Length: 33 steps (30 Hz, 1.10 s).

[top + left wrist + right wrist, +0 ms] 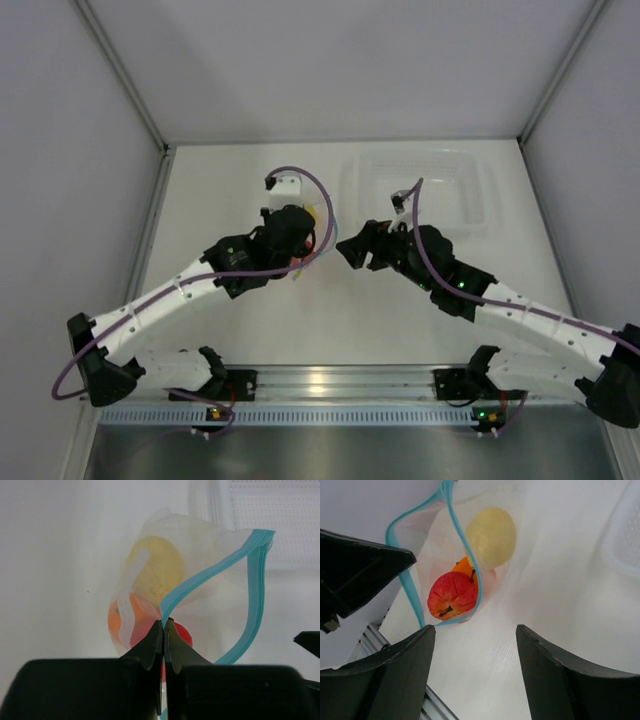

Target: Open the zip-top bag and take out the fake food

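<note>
We see the zip-top bag at mid-table, its blue zip strip parted into a loop, with the fake food (red, orange and yellow fruits) inside. The left gripper pinches one side of the strip. The right gripper stands spread beside the mouth, holding nothing, with the clear tray further right.

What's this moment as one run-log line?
left tool: shut on zip-top bag | right tool: open, empty | bag mouth: open | fake food: inside bag
</note>
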{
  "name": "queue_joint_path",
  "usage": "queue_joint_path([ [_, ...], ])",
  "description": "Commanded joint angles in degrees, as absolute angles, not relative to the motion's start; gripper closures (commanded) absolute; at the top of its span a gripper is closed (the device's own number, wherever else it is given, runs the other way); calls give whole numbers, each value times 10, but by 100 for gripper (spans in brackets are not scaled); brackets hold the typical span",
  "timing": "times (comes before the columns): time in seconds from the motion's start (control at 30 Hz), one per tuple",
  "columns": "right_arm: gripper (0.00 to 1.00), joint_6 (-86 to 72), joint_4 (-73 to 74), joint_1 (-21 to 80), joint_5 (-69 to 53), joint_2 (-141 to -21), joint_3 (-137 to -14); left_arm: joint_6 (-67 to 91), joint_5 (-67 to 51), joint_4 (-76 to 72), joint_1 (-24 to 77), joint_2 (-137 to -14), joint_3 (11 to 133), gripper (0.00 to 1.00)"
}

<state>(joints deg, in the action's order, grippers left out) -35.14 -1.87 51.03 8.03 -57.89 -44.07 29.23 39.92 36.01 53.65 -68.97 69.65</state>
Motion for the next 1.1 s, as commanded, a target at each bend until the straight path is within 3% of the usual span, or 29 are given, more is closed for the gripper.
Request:
queue_joint_path([
  [0.0,33,-385,-54,537,138,-621,-484,351,506,337,572,-710,727,100],
  [0.17,40,-386,-54,551,194,-678,-504,399,504,336,581,-717,725,100],
  [0.27,48,-388,-46,551,240,-707,-506,406,510,334,582,-715,722,100],
  [0.37,73,-372,-24,550,269,-725,-513,404,522,336,583,-719,716,100],
  [0.47,92,-355,-4,548,293,-725,-509,414,544,335,582,-722,701,100],
  [0.5,94,-354,-2,542,296,-721,-506,421,549,336,583,-721,694,100],
  [0.8,95,-352,-31,467,229,-717,-425,467,627,338,579,-670,636,100],
  [1.07,93,-358,-91,433,150,-748,-396,432,573,334,561,-631,628,100],
])
